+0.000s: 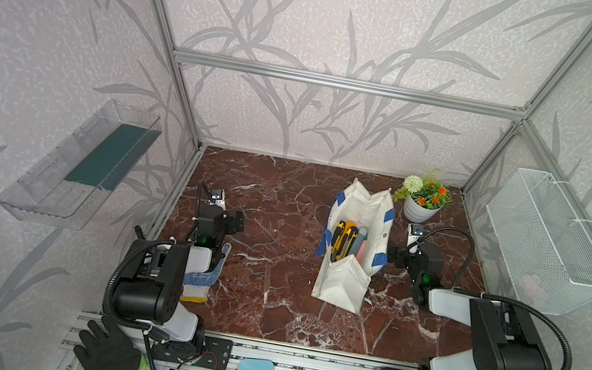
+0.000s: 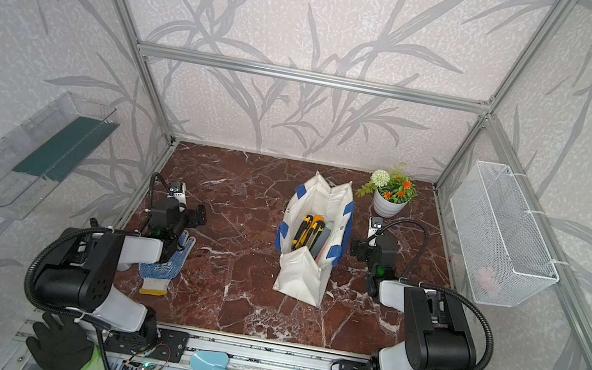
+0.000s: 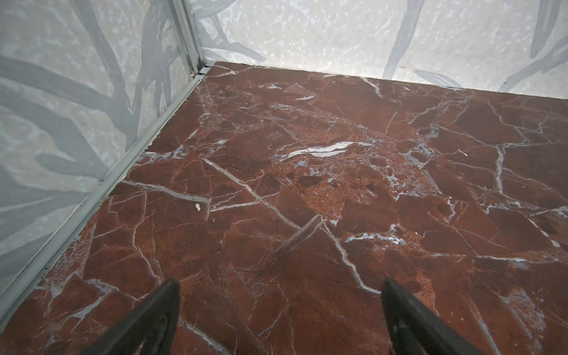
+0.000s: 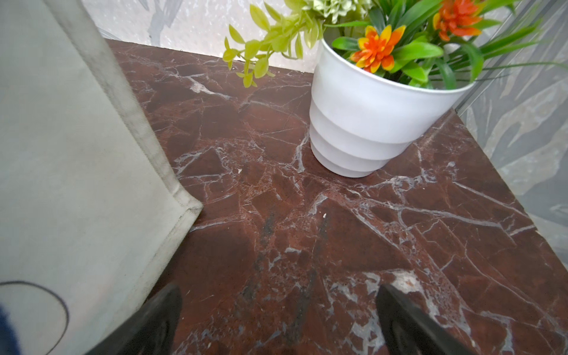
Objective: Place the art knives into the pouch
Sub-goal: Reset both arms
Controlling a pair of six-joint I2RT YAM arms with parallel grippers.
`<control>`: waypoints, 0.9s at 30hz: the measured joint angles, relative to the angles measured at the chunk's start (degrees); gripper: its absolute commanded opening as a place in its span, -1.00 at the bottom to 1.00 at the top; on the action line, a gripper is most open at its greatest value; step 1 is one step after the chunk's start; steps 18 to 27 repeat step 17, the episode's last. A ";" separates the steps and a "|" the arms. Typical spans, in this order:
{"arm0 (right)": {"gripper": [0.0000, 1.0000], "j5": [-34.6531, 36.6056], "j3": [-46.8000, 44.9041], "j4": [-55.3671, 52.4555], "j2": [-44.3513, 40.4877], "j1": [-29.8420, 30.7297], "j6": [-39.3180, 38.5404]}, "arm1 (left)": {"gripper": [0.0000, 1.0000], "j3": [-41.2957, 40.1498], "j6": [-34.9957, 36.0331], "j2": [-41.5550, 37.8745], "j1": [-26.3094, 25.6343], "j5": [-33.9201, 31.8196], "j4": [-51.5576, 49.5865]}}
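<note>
The white pouch (image 1: 341, 288) stands open on the marble surface (image 1: 277, 232), with yellow-and-black art knives (image 1: 343, 239) lying inside. The right gripper (image 1: 394, 255) hangs just beside the pouch, a flower pot (image 1: 418, 211) sits near it, and a dotted glove (image 1: 202, 276) lies well apart.

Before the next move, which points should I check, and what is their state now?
1. Left gripper empty: ok, open over bare table.
2. Right gripper empty: ok, open.
3. Art knife inside pouch: ok, seen through its open mouth.
4. Pouch upright: ok.
5. Right gripper apart from pouch: cannot tell, very close.
6. Pot apart from right gripper: ok.
</note>
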 measured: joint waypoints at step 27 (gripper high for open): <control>0.98 1.14 -2.19 2.95 0.00 1.33 -1.14 | 0.98 0.00 0.37 0.00 -0.04 0.00 -0.02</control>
